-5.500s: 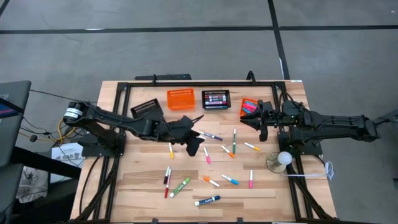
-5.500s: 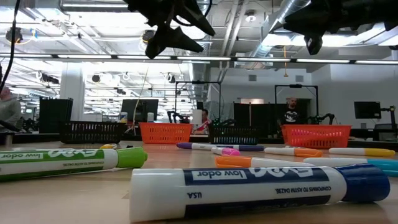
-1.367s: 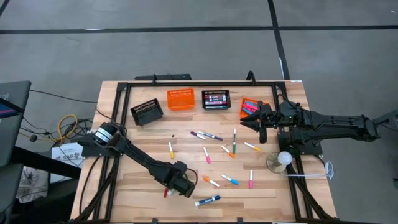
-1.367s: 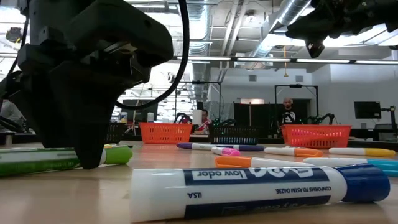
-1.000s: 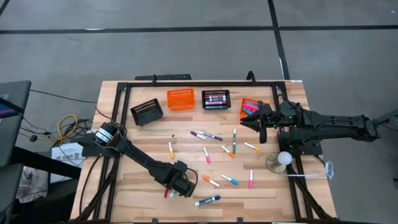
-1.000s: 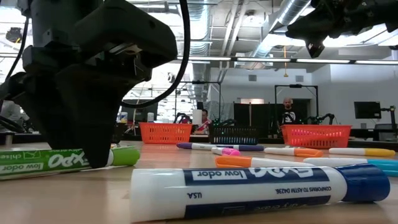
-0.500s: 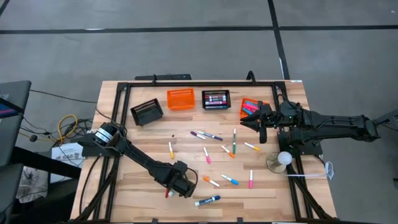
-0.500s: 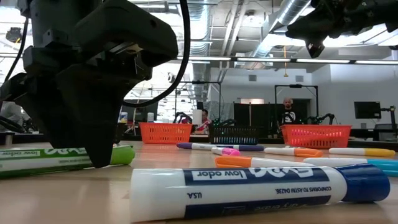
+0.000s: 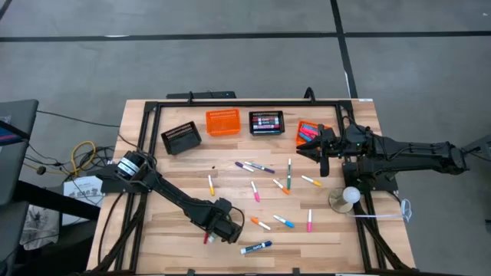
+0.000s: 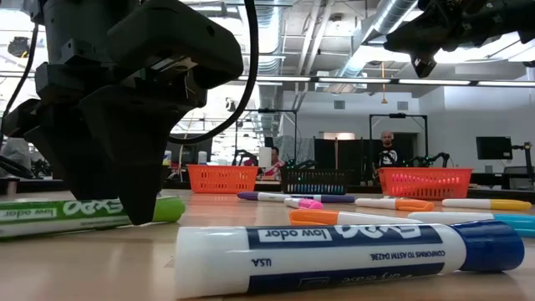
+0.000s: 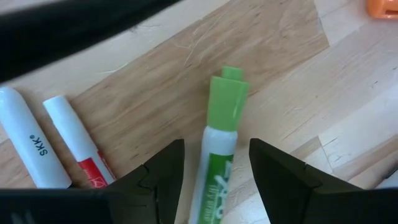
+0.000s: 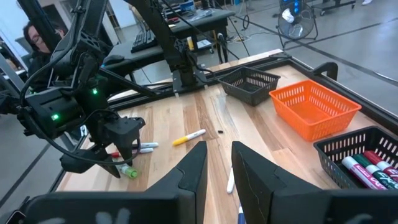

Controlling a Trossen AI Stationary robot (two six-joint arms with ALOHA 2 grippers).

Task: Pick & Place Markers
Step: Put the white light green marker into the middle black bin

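Left hand (image 11: 214, 168), fingers parted, straddles the green marker (image 11: 219, 146), cap pointing away from it.

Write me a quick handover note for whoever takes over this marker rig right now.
Left gripper: down at the table's near edge, fingers either side of the green marker, not clearly clamped, marker on the wood.
Right gripper: shut, empty, waiting by the right-hand orange basket.
Done: some markers sit in that basket and the black basket.
Left: a dozen or so loose markers across the table; middle orange basket and far-left black basket look empty.
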